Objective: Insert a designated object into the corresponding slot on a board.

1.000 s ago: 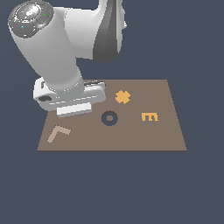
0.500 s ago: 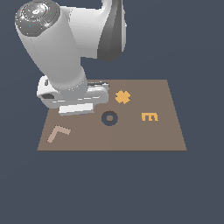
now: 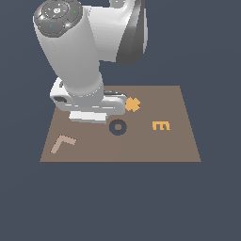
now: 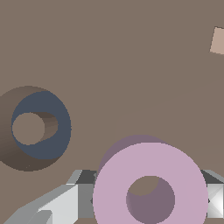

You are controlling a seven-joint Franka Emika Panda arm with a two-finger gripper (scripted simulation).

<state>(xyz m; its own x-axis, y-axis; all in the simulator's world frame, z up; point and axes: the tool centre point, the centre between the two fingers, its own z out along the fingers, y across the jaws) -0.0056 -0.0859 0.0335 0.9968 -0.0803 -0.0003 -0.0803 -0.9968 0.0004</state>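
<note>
In the wrist view the pale pink ring (image 4: 151, 175) sits between my gripper's (image 4: 148, 199) two fingers, which are shut on its sides. It hangs a little above the brown board (image 4: 131, 57). The slot (image 4: 41, 124), a dark navy ring-shaped recess, lies on the board off to one side of the ring, apart from it. In the exterior view the slot (image 3: 117, 127) shows just to the right of my hand (image 3: 89, 106), whose body hides the fingers and the ring.
On the board (image 3: 179, 146) in the exterior view are an orange cross piece (image 3: 132, 104), an orange E shape (image 3: 161, 125) and a tan L shape (image 3: 62, 143). A corner of the tan shape (image 4: 217, 40) shows in the wrist view.
My hand has shifted toward the exterior view's right, closer to the dark ring slot. The pieces on the board have not moved.
</note>
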